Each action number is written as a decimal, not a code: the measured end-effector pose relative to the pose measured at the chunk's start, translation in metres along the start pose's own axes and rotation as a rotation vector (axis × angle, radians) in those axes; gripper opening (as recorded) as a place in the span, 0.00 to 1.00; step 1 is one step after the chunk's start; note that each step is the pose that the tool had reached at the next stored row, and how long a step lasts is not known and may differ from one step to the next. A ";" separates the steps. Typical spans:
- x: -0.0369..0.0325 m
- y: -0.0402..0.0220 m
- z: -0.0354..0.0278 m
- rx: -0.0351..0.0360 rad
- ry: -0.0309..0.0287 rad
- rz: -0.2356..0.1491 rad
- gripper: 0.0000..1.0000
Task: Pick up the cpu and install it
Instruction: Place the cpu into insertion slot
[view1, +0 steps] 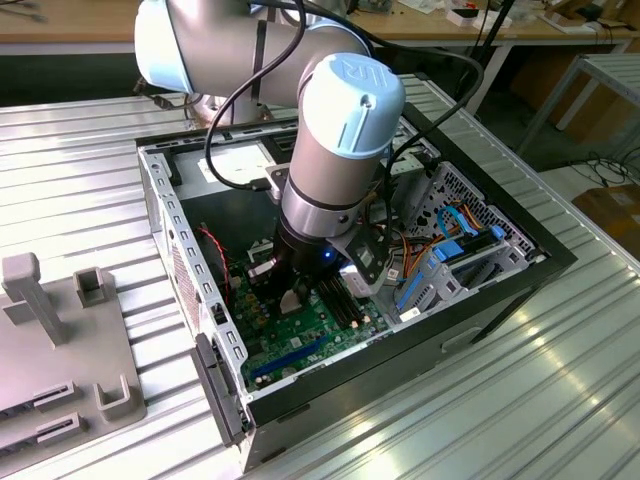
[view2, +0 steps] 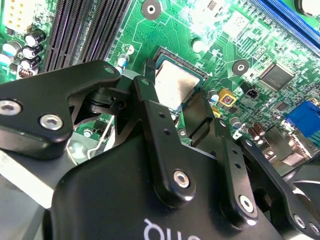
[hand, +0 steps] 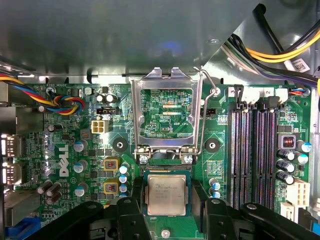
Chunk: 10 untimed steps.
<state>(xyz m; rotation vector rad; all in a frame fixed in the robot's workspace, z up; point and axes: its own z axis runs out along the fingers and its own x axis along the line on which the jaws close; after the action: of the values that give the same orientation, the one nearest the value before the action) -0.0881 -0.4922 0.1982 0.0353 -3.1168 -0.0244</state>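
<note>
— Logging item one: gripper (view1: 292, 300). Location?

— Low inside the computer case (view1: 168, 225), over the motherboard (view1: 300, 345). On the exterior view's dial it sits about 7 o'clock from picture centre. Drive cage (view1: 450, 265) is at its 3 o'clock. Grey fixture block (view1: 60, 340) is well apart at its 9 o'clock.

— Item two: cpu (hand: 166, 195).

— Flat, grey face up, level at its mounting place on the motherboard, just beside the hinge of the load plate (hand: 166, 82). Memory slots (hand: 252, 155) are near, not in contact.

— Fingers (view2: 152, 120)?

— One on each side, set against two opposite edges of the cpu. By my reading they are gripping it.

— Load plate condition?

— Standing open, with the motherboard showing through its window.

— Progress entry?

— Pick-up: done, judged from the cpu sitting between the fingers at its mounting place. Seating: looks nearly complete, but I cannot tell whether the part is fully home. Outstanding: cpu not yet released, load plate not yet closed.
</note>
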 end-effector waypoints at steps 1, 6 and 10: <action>0.0000 0.0000 -0.0004 -0.0001 -0.0003 0.000 0.47; 0.0001 0.0001 -0.0017 0.0000 -0.0008 0.000 0.47; 0.0001 0.0001 -0.0014 0.0001 -0.0007 0.000 0.47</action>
<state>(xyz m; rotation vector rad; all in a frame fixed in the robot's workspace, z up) -0.0882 -0.4922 0.1997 0.0346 -3.1175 -0.0243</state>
